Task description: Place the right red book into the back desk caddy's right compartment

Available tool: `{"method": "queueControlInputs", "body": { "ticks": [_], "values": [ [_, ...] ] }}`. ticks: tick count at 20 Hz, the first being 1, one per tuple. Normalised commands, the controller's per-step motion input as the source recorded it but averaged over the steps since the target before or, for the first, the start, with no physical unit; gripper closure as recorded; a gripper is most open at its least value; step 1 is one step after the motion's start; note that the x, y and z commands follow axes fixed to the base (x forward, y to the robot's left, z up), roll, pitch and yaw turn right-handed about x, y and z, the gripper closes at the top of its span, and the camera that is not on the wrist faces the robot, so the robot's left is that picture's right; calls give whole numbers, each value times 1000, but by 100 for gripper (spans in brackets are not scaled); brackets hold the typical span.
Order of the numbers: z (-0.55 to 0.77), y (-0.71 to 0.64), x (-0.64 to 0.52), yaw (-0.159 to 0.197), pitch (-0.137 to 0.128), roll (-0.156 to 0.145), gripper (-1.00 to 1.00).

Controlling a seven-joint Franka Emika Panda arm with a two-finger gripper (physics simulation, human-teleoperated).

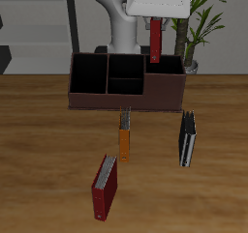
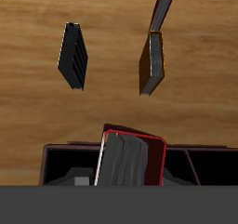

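My gripper (image 1: 155, 22) is shut on the right red book (image 1: 155, 41), a dark red hardcover that hangs upright from the fingers. The book's lower end is at the rim of the back desk caddy (image 1: 126, 100), over its right compartment (image 1: 167, 69), the large end section near the plant. In the wrist view the red book (image 2: 130, 159) shows end-on with grey page edges, over the caddy's black interior (image 2: 65, 163). My fingers are partly visible in the wrist view.
On the table in front of the caddy lie a slim orange book (image 1: 124, 134), a dark book (image 1: 187, 138) and another red book with a grey page block (image 1: 105, 186). A potted plant (image 1: 199, 29) stands behind the caddy.
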Motion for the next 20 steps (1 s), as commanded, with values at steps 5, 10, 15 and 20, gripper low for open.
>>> {"method": "queueControlInputs", "body": {
  "ticks": [5,10,15,20],
  "values": [
    [3,504,-280,38,4,56,100],
    [-22,332,-149,38,-4,6,100],
    [-85,164,-26,-5,18,15,100],
    [-176,-13,-17,-27,29,-8,100]
  ]
}}
